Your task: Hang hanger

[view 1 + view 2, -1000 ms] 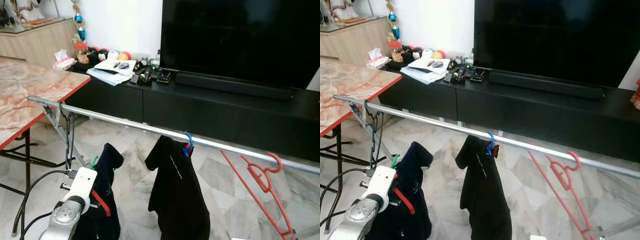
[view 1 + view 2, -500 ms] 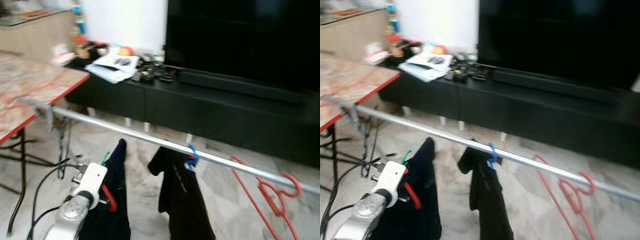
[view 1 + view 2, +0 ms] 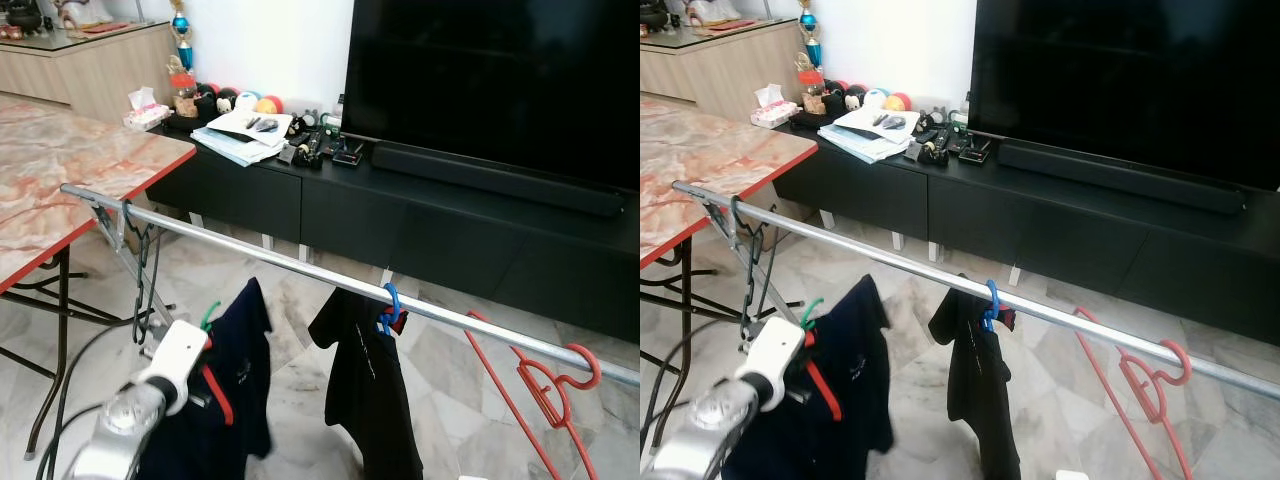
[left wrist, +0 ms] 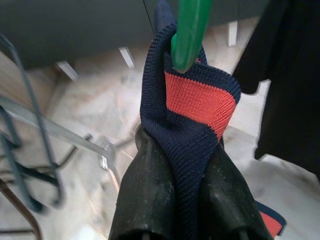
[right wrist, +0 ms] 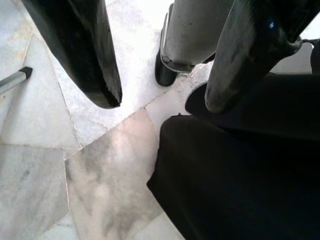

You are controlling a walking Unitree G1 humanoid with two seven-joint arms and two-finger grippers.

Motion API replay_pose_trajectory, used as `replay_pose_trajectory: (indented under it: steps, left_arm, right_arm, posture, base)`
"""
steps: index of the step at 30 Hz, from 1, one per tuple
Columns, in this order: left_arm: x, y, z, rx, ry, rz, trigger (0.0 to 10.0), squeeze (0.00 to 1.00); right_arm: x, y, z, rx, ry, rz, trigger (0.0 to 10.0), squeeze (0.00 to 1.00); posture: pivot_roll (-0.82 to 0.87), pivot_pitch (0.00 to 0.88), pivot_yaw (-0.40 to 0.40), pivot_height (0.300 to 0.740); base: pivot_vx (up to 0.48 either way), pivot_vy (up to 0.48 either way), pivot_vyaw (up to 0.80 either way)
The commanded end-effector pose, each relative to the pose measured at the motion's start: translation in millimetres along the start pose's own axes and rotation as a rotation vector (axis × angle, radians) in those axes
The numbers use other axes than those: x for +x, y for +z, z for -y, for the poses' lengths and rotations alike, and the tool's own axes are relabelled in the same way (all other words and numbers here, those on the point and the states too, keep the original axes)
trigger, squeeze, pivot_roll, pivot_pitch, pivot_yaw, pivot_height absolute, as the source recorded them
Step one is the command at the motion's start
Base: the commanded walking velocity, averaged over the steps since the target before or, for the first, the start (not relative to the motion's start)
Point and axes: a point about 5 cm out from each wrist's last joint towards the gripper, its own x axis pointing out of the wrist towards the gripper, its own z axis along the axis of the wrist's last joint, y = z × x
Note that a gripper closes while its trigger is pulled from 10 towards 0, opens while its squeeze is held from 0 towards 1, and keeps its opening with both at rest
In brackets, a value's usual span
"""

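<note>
A silver rail of a drying rack crosses the view. Below its left part my left arm holds up a navy shirt with red trim on a green hanger; the hook hangs under the rail, apart from it. My left gripper is shut on the shirt's collar just below the green hook. A black shirt hangs from a blue hanger mid-rail. A bare red hanger hangs at the right. My right gripper is open over the marble floor and dark cloth.
A marble-topped folding table with a red edge stands at the left, close to the rack's end and folding legs. Behind the rail are a low black cabinet with clutter and a large TV.
The head camera swung and blurred, then settled; the whole scene sits a bit further right. The left gripper still holds the navy shirt under the rail.
</note>
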Motion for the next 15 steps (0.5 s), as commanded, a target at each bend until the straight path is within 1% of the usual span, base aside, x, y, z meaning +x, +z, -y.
replay_pose_trajectory:
  steps: [1, 4, 7, 8, 13, 14, 15]
  left_arm:
    - [4.7, 7.3, -4.0, 0.04, -0.013, 0.02, 10.0, 0.0]
    - [14.3, 18.1, -14.6, 0.053, -0.01, 0.029, 10.0, 0.0]
    - [21.9, 27.5, -17.7, 0.064, -0.014, 0.043, 10.0, 0.0]
    - [27.9, 34.2, -15.7, 0.065, -0.023, 0.053, 10.0, 0.0]
    - [42.1, 50.6, -3.6, 0.073, -0.044, 0.079, 10.0, 0.0]
    - [42.1, 50.6, -3.6, 0.073, -0.044, 0.079, 10.0, 0.0]
    - [47.5, 58.0, 1.3, 0.074, -0.046, 0.091, 10.0, 0.0]
  right_arm:
    - [-0.2, 1.0, 1.8, 0.002, -0.005, 0.001, 10.0, 0.0]
    - [-0.2, 1.7, 2.4, 0.0, -0.007, 0.002, 10.0, 0.0]
    - [-0.1, 2.6, 2.8, -0.001, -0.009, 0.003, 10.0, 0.0]
    - [0.0, 3.5, 2.7, -0.002, -0.011, 0.004, 10.0, 0.0]
    - [0.3, 5.2, 1.8, -0.004, -0.011, 0.008, 10.0, 0.0]
    - [0.3, 5.2, 1.8, -0.004, -0.011, 0.008, 10.0, 0.0]
    - [0.4, 5.8, 1.6, -0.006, -0.011, 0.009, 10.0, 0.0]
  posture:
    - [0.01, 0.035, -0.048, 0.74]
    - [0.0, 0.033, -0.053, 0.74]
    - [0.0, 0.032, -0.055, 0.74]
    - [-0.01, 0.03, -0.058, 0.74]
    - [-0.01, 0.024, -0.068, 0.74]
    - [-0.01, 0.024, -0.068, 0.74]
    - [-0.01, 0.02, -0.07, 0.74]
  base:
    - [0.0, 0.0, 0.0]
    - [0.0, 0.0, 0.0]
    - [0.0, 0.0, 0.0]
    - [0.0, 0.0, 0.0]
    - [0.0, 0.0, 0.0]
    - [0.0, 0.0, 0.0]
    - [0.0, 0.0, 0.0]
